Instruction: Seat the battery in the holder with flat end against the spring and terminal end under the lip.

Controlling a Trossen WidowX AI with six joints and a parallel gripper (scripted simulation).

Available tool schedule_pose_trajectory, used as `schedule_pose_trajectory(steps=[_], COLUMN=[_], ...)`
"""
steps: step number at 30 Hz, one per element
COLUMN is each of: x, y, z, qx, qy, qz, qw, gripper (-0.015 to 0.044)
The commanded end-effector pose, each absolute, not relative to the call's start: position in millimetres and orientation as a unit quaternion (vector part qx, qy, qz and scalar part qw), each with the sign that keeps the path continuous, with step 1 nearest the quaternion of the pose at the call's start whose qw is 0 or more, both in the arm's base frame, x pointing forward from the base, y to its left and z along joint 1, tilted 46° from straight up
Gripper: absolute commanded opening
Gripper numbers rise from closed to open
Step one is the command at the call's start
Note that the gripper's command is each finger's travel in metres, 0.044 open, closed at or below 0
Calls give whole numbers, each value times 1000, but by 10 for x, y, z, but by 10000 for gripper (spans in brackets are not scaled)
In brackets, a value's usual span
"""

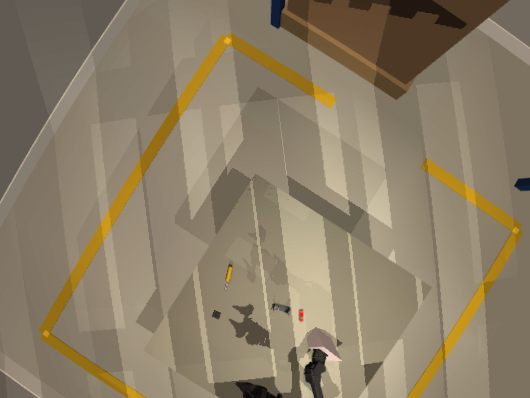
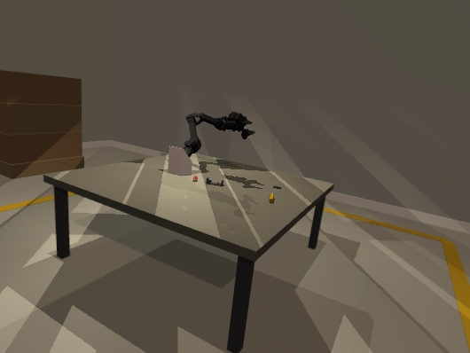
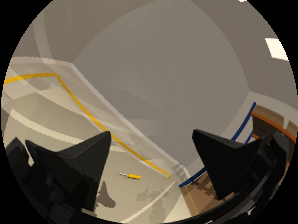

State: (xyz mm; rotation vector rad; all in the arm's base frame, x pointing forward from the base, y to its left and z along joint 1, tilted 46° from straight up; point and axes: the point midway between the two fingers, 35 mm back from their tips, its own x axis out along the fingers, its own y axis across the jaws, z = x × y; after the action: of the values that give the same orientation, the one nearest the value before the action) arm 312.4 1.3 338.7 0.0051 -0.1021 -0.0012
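A small red battery [image 1: 301,312] [image 2: 195,177] with a greenish mark lies on the table, outside the holder. The small dark holder [image 1: 284,308] [image 2: 215,183] sits a short gap away, with raised ends and nothing visible in it. Its spring and lip are too small to tell apart. My gripper [image 2: 253,127] [image 3: 153,135] is open and empty, high above the table and pointing sideways. Part of it shows at the bottom edge of the top view. The battery and holder do not show in the wrist view.
A yellow-handled screwdriver [image 1: 229,274] [image 2: 271,198] [image 3: 133,176] and a small dark flat piece [image 1: 216,314] [image 2: 277,187] lie on the table. A pinkish block [image 1: 320,341] [image 2: 179,161] stands by the arm's base, near the battery. Large brown crates [image 1: 345,45] [image 2: 40,120] stand beyond the table.
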Motion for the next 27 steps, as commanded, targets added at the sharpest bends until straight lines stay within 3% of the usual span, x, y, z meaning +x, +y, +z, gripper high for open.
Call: schedule_pose_trajectory(steps=[1, 7, 15, 21, 27], x=[3131, 3360, 3330, 2764, 2060], y=[4, -259, -676, -715, -488], z=[3370, 2745, 1006, -5, -549], qx=[3, 10, 115, 259, 434], qy=[-48, 66, 375, 558, 671], qz=[-2, -26, -37, -39, -39], qw=[999, 997, 919, 787, 600], gripper=[374, 237, 237, 237, 237])
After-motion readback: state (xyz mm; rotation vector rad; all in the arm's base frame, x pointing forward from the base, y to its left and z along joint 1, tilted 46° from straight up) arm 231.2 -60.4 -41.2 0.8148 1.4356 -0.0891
